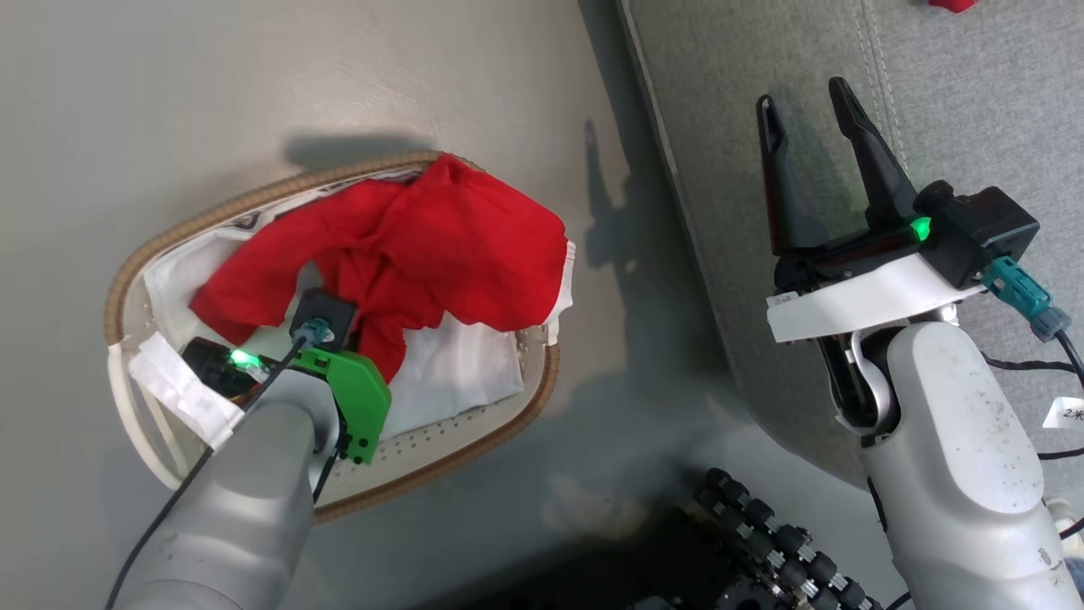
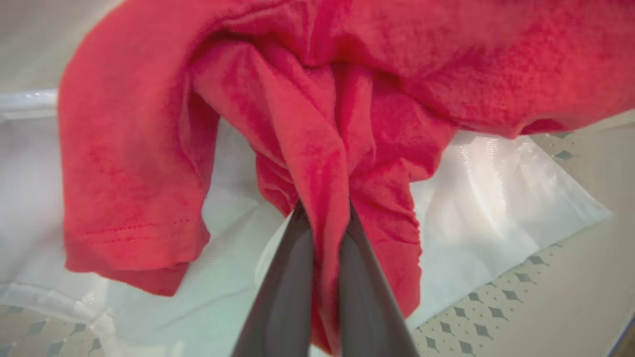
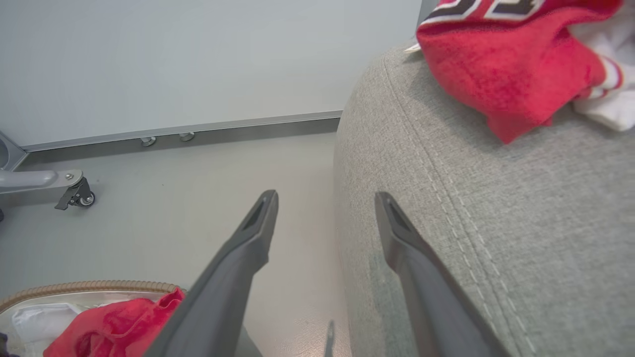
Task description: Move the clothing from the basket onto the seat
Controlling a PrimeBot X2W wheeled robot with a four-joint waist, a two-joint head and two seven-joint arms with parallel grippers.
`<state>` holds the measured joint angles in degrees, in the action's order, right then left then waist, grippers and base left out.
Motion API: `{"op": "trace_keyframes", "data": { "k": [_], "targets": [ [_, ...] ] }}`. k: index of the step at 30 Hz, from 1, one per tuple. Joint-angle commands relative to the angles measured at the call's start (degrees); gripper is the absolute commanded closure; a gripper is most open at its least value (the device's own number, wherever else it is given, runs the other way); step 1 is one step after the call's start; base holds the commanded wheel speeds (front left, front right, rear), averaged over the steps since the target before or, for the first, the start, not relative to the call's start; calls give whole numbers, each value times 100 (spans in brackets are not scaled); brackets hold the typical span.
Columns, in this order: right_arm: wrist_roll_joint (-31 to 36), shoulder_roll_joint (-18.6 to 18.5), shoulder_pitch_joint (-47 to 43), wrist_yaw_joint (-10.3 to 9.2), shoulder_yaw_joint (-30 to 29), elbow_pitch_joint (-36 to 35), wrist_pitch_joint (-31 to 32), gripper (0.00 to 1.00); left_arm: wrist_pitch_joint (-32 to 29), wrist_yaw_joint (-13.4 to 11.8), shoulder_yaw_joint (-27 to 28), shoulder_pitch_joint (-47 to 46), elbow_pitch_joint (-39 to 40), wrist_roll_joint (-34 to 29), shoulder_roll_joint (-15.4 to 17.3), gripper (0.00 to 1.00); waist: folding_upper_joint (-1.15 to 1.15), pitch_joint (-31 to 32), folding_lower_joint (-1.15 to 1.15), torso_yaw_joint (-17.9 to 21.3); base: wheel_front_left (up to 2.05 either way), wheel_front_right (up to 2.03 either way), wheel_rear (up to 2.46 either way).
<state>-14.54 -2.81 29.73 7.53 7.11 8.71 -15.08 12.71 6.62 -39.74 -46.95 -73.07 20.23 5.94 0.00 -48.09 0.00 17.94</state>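
Observation:
A plain red garment lies bunched in the white basket with the brown woven rim, over the white liner. My left gripper reaches down into the basket, shut on a pinched fold of this red garment. Its green wrist bracket sits over the basket's near side. My right gripper hovers open and holds nothing, at the left edge of the grey seat. A red jersey with black-and-white letters rests on the seat.
The basket stands on pale floor, left of the seat. Black rollers of my base show at the bottom. A caster on a grey leg stands by the wall. Cables trail beside my right forearm.

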Motion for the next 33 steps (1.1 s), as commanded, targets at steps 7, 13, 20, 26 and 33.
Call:
{"op": "trace_keyframes", "data": {
  "k": [7,13,20,26,33],
  "targets": [
    [274,-19,-274,-8,-205,236,-14,0,218,85,-95,405,334,177,-62,100,0,900,0,-466,0,0,0],
    [516,-20,-582,-8,-395,417,-14,0,252,90,-328,801,1139,356,162,100,0,1689,0,-786,0,0,0],
    [677,-20,-977,-8,-522,580,-14,0,252,92,-397,1074,2189,360,561,100,0,2555,0,-1049,0,0,0],
    [772,-20,-1325,-8,-578,697,-14,0,253,93,-419,1152,2873,186,849,100,0,3277,0,-1180,0,0,0],
    [863,-20,-1685,-8,-569,797,-14,0,253,92,-575,864,3387,86,1084,100,0,3982,0,-1273,0,0,0]
  ]
}}
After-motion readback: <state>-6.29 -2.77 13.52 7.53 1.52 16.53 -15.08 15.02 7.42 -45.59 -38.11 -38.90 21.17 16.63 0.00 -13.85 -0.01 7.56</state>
